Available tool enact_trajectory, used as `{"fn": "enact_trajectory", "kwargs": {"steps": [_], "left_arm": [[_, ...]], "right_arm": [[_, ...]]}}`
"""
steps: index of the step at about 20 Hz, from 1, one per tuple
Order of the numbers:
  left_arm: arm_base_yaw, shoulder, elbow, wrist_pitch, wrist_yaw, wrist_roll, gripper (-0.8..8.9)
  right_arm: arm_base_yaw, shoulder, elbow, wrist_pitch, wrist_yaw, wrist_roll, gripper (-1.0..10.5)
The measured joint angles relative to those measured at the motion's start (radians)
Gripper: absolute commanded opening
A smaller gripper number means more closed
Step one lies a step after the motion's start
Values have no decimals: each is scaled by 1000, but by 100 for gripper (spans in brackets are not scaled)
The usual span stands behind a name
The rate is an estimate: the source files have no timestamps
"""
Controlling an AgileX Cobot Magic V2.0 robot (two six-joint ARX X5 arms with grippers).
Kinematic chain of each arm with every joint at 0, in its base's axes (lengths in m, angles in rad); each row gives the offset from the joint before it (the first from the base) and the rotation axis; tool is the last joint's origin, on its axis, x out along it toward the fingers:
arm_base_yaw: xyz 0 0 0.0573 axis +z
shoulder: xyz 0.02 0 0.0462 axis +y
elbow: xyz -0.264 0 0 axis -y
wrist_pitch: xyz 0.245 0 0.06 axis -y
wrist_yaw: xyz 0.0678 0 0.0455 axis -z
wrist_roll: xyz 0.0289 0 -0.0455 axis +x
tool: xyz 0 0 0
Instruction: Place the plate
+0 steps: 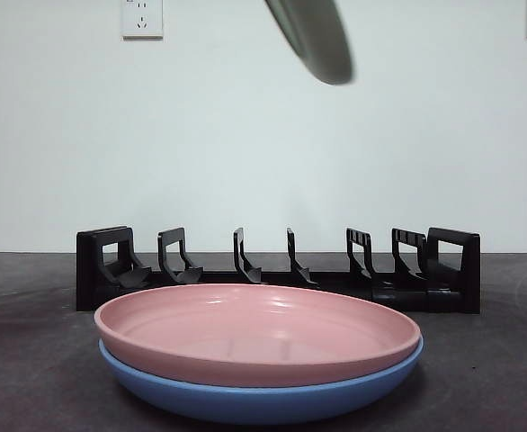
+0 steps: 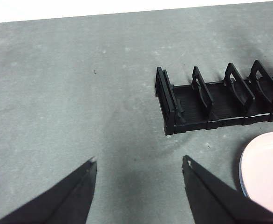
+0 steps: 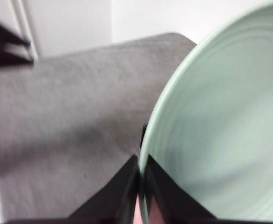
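Nearest lay a pink plate (image 1: 257, 333) stacked on a blue plate (image 1: 263, 399); behind stood the black dish rack (image 1: 278, 270). Left gripper (image 2: 139, 163) hovered open, empty. Right gripper (image 3: 141, 175) pinched the pale green plate (image 3: 225, 135) rim, held high above the rack

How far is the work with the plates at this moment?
So far: nothing stands in the black rack. In hand: the right gripper grips the green plate by its rim, high above the table. Left: setting it on the stack, while the pink plate lies on the blue plate.
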Motion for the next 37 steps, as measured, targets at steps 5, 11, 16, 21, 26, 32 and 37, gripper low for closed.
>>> {"fn": "enact_trajectory", "kwargs": {"steps": [5,11,16,21,26,32,37], "left_arm": [[0,0,0,0,0,-1,280],[0,0,0,0,0,-1,280],[0,0,0,-2,0,-1,280],[0,0,0,-4,0,-1,280],[0,0,0,-4,0,-1,280],[0,0,0,-4,0,-1,280],[0,0,0,-4,0,-1,280]], "right_arm": [[137,-158,-277,18,191,-50,14],[225,-164,-336,-269,268,-69,14],[299,-164,-336,-483,305,-196,14],[357,-116,-280,-488,370,-323,14],[371,81,-183,-482,341,-373,15],[374,256,-63,-512,218,-382,15],[374,358,-20,-516,152,-381,15]]}}
